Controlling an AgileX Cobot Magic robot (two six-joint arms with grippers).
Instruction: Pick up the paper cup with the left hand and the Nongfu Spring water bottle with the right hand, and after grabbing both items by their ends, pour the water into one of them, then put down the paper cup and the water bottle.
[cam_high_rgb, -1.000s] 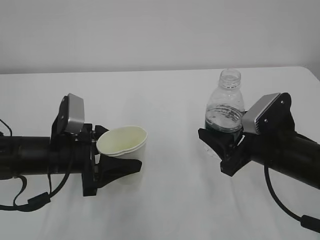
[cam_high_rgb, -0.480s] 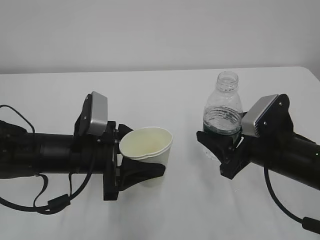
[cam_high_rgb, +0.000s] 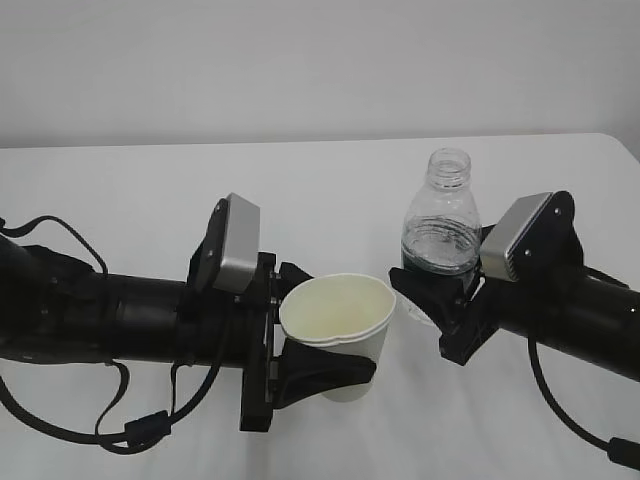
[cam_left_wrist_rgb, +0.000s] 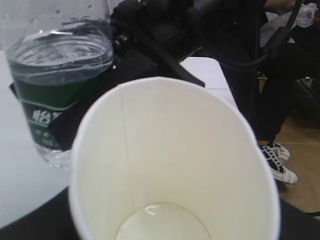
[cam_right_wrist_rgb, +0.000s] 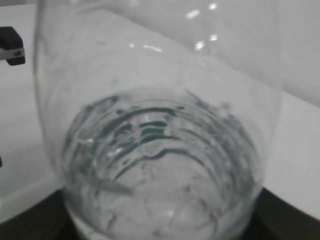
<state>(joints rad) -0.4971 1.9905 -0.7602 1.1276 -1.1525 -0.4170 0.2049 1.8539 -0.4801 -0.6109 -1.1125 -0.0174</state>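
The white paper cup (cam_high_rgb: 340, 305) is held off the table, mouth up, with my left gripper (cam_high_rgb: 335, 345) shut on its lower part. In the left wrist view its cream inside (cam_left_wrist_rgb: 175, 160) fills the lower middle of the frame, and only a small glint shows on its bottom. The Nongfu Spring water bottle (cam_high_rgb: 440, 225) stands upright and uncapped just right of the cup, with my right gripper (cam_high_rgb: 430, 282) shut on its base. Water (cam_left_wrist_rgb: 60, 52) reaches up to the green label band (cam_left_wrist_rgb: 47, 107). The right wrist view looks through the clear bottle (cam_right_wrist_rgb: 160, 150) at rippled water (cam_right_wrist_rgb: 155, 165).
A white table (cam_high_rgb: 330, 180) runs back to a pale wall. Black cables (cam_high_rgb: 150, 430) trail from the left arm. Beyond the table's far edge, the left wrist view shows a person's dark trousers and shoes (cam_left_wrist_rgb: 277, 162) on a wooden floor.
My left arm has carried the cup to the right, close to the bottle. The right gripper and the bottle have shifted slightly left.
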